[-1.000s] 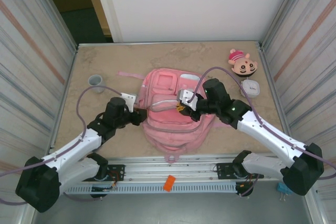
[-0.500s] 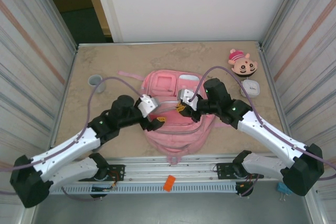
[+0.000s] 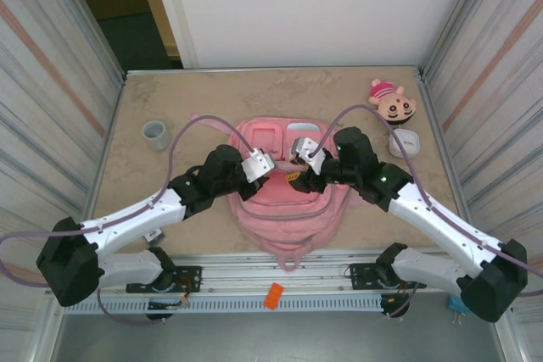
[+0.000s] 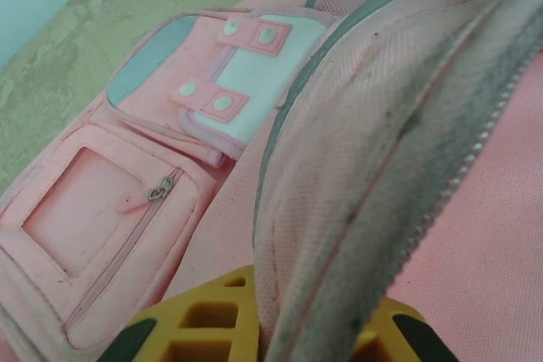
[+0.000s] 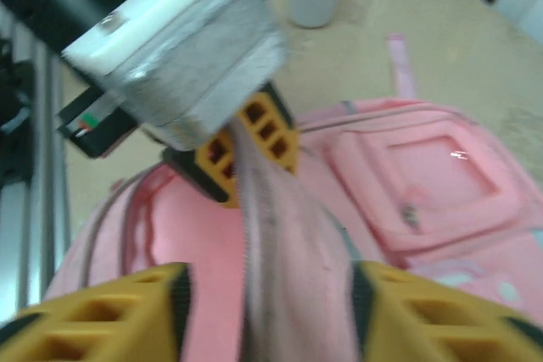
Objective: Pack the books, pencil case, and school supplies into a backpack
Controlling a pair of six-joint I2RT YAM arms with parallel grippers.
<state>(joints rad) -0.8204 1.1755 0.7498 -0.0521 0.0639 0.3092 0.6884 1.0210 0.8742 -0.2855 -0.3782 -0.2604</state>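
Two corrugated panels (image 3: 51, 82) wall the table (image 3: 170, 95) at left and right, and only a strip along its far edge lies bare, the widest free room. The backpack (image 3: 284, 219) lies pockets up at the near middle. Its bottom edge is at the table's front rail, and its upper middle is covered by both arms. The left arm comes in low from the near left corner and the right arm, elbow bent, from the near right, so that their wrists meet over the bag. The left gripper (image 4: 318, 336) is clamped on the grey zip-edged flap (image 4: 382, 167) of the bag's opening. The right gripper (image 5: 267, 311) straddles the same flap, but blur leaves it unclear whether its fingers press it. Well apart from the bag stand a plush head (image 3: 392, 103) and a white box (image 3: 405, 142) at far right, and a grey cup (image 3: 154, 132) at far left.
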